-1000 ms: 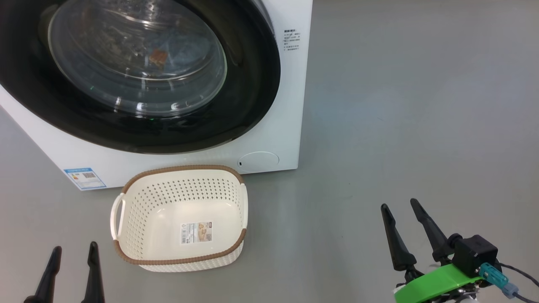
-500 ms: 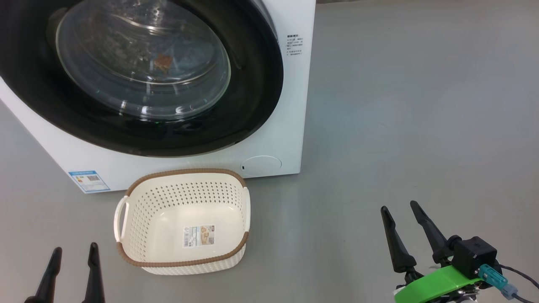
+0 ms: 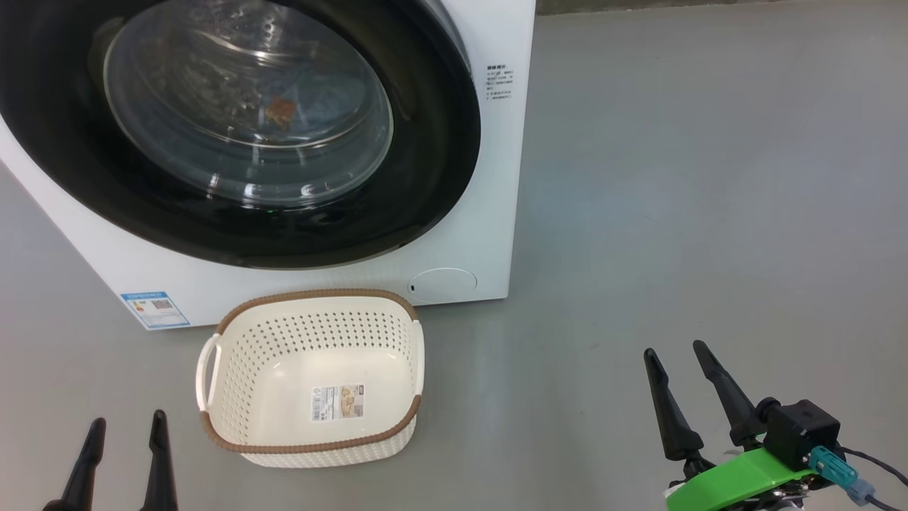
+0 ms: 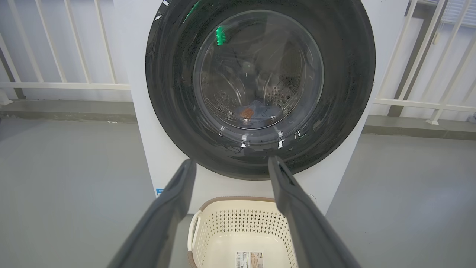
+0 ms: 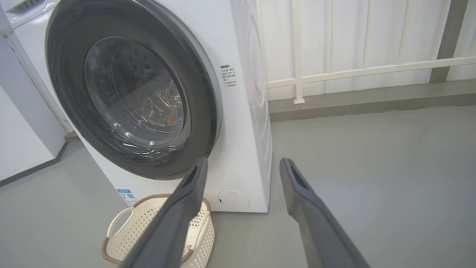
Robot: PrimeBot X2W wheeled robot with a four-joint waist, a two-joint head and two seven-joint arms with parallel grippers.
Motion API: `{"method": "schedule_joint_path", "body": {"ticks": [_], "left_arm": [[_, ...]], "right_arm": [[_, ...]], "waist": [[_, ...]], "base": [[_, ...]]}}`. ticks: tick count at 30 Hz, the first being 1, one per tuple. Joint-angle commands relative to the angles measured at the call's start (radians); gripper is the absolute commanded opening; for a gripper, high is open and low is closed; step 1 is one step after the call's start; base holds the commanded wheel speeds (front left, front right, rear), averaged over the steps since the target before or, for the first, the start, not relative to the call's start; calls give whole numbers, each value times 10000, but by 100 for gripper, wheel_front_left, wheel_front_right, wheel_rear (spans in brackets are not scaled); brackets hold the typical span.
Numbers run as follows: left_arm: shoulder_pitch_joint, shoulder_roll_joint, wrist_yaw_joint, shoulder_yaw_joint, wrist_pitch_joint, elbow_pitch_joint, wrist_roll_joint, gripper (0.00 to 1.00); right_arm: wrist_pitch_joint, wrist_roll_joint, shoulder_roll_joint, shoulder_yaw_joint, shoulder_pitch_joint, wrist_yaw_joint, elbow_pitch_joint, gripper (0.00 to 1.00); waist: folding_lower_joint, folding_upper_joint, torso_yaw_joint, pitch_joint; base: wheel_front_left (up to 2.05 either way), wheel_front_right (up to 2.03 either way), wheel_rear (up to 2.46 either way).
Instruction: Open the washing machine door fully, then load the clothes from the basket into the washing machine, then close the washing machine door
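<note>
Both tools — left tool (image 3: 128, 419), right tool (image 3: 674, 349) — are spread wide, nothing gripped. The clothes (image 4: 253, 111) are seen behind the closed washing machine door (image 3: 425, 142); the basket (image 3: 312, 293) is set just before it.

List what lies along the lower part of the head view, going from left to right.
left end effector → basket → right end effector

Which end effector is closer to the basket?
The left end effector, open at the head view's lower left, just off the basket's near-left corner. The right end effector stands much farther off across bare floor on the basket's other side.
</note>
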Motion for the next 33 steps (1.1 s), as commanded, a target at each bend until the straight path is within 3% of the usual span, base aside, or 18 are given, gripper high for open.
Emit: {"method": "schedule_joint_path", "body": {"ticks": [1,13,14,25,33], "left_arm": [[-183,94,-29,330,-92,-165,1,100],[-125,149,-29,196,-92,-182,-97,100],[2,8,0,-128,0,10,-98,0],[-93,-251,0,-212,245,439,-877,0],[-236,-276,-2,-187,473,535,-1721,0]], "right_arm": [[-48,87,36,155,52,-27,-196,100],[-48,189,36,189,59,-27,-219,100],[2,121,13,-19,171,0,25,0],[168,941,-23,18,256,-2,450,0],[357,1855,-66,-26,189,-3,484,0]], "waist": [[0,0,7,-43],[0,0,4,-152],[0,0,4,-155],[23,0,-6,-194],[1,0,-20,-184]], "base": [[0,0,0],[0,0,0],[0,0,0],[0,0,0],[0,0,0]]}}
